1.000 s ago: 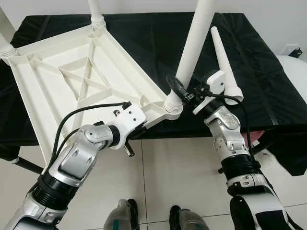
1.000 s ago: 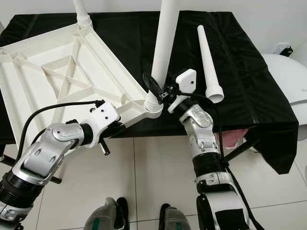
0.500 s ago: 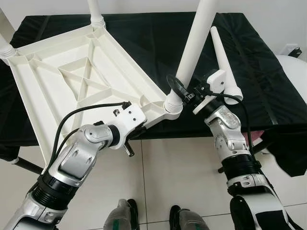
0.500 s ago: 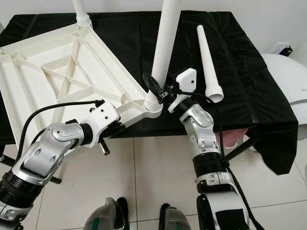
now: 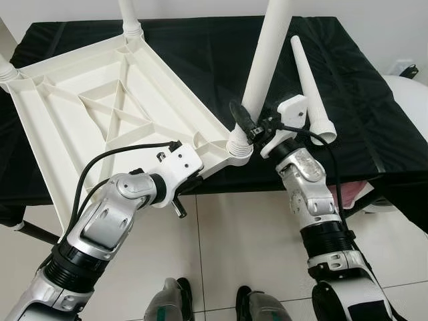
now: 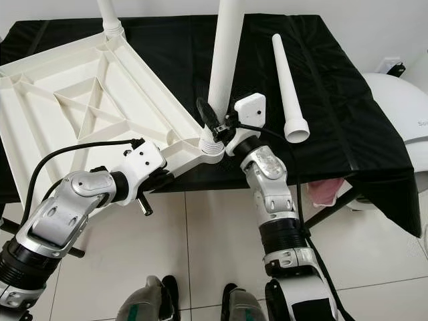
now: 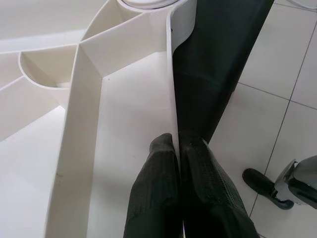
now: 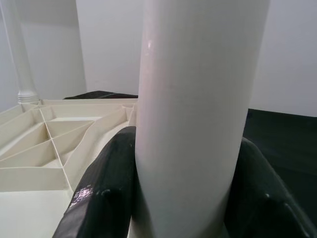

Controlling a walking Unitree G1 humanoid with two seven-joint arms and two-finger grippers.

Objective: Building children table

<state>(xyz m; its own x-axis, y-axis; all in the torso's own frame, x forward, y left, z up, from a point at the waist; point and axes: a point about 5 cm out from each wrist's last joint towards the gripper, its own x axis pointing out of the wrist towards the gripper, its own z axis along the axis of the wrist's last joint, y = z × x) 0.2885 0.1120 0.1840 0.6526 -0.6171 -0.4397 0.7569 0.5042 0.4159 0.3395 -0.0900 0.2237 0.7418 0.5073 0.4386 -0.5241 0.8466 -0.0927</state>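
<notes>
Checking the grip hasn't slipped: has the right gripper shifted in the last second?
Yes. The right gripper, clamped on the upright leg, has swung leftward, away from the loose leg.

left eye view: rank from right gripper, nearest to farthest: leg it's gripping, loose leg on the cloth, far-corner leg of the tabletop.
1. Gripped leg, between the right gripper fingers at the near corner socket.
2. Loose leg, lying on the black cloth to its right.
3. Far-corner leg, at the tabletop far corner, to its left.

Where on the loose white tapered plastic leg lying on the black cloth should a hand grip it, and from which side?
Probably mid-shaft of the loose white tapered plastic leg, from above with fingers across its width: it lies flat on the black cloth, and the flared end is wider.
</notes>
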